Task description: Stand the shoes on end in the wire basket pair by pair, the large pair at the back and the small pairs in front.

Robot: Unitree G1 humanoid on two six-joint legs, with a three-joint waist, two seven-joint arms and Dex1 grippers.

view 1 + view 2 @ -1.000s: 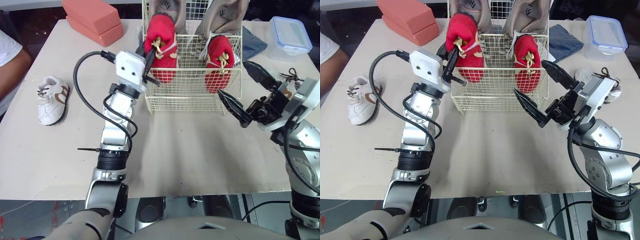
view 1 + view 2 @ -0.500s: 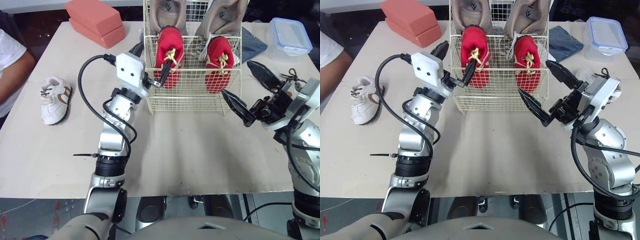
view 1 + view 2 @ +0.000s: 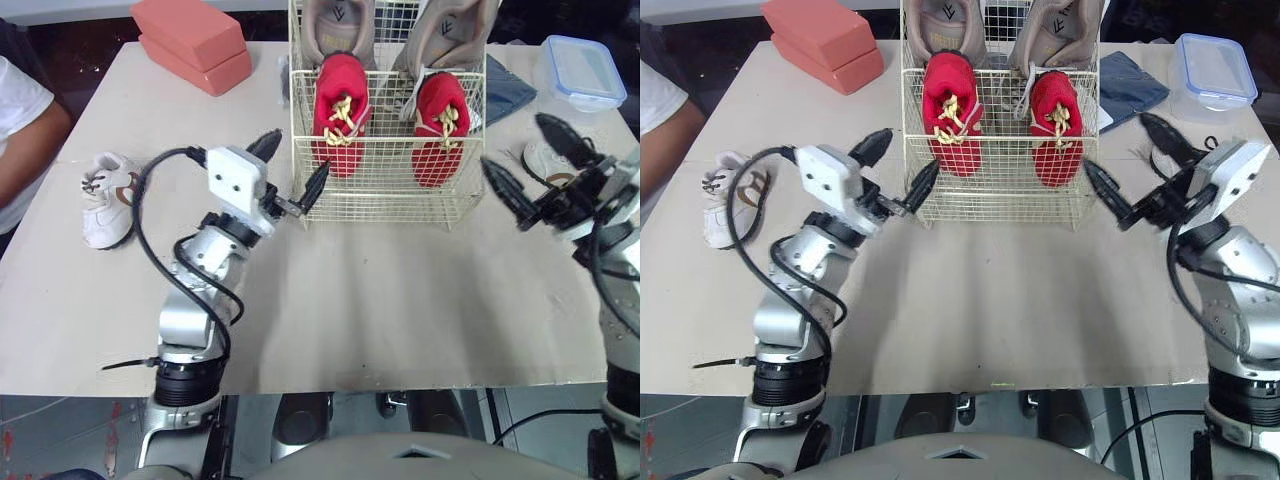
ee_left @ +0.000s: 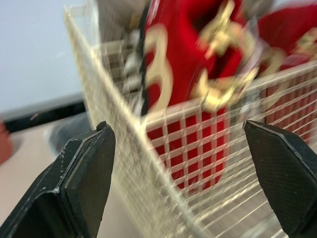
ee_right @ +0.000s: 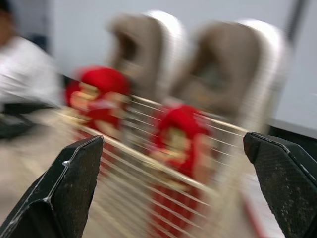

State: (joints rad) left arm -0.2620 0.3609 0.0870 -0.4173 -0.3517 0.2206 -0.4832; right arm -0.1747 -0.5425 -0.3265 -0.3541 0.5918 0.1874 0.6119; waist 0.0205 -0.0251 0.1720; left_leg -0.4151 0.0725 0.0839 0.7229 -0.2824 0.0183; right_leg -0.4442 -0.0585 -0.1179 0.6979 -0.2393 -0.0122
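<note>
The wire basket (image 3: 380, 212) stands at the table's far middle. Two large grey shoes (image 3: 337, 28) stand on end at its back. In front of them stand two small red shoes, one on the left (image 3: 338, 112) and one on the right (image 3: 440, 125). My left gripper (image 3: 300, 150) is open at the basket's front left corner, holding nothing; the left wrist view looks through the wire at the left red shoe (image 4: 198, 64). My right gripper (image 3: 512, 140) is open just right of the basket. A small white shoe (image 3: 105, 185) lies on the table's left, another (image 3: 548, 160) behind the right gripper.
Two pink blocks (image 3: 190, 42) lie at the back left. A blue cloth (image 3: 507, 85) and a clear box with a blue lid (image 3: 585, 70) sit at the back right. A person's arm (image 3: 25, 120) rests at the table's left edge.
My left gripper opened and let go of the left red shoe, which now stands in the basket's front row. The gripper drew back to the basket's corner. My right gripper moved right.
</note>
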